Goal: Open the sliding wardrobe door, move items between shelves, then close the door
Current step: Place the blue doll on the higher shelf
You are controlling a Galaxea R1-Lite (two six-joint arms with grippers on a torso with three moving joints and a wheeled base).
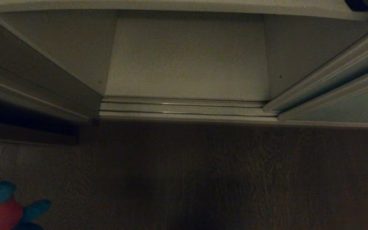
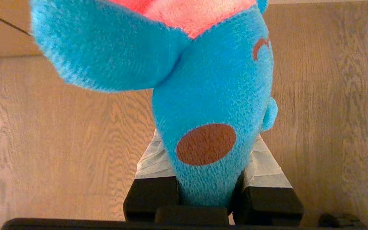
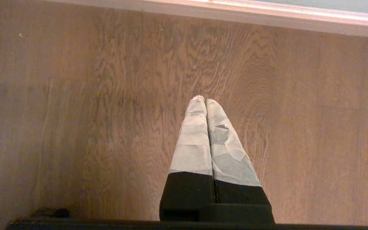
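My left gripper (image 2: 209, 138) is shut on the narrow end of a teal-blue plush toy (image 2: 216, 92) with a pink back and a brown oval patch; its taped fingers (image 2: 152, 159) press both sides. The toy (image 1: 2, 207) hangs over the wood floor at the head view's lower left corner. The wardrobe stands open ahead, its white bottom shelf (image 1: 187, 60) bare. The sliding wardrobe door (image 1: 350, 108), pale grey-green in a light frame, is pushed to the right. My right gripper (image 3: 205, 99) is shut on nothing above the floor.
A ribbed floor track (image 1: 187, 108) runs along the wardrobe's front edge. A second shelf edge (image 1: 171, 6) crosses the top, with a dark object (image 1: 366, 3) on it at the right. A dark side panel (image 1: 27, 89) bounds the opening on the left. Wood floor (image 1: 203, 179) lies in front.
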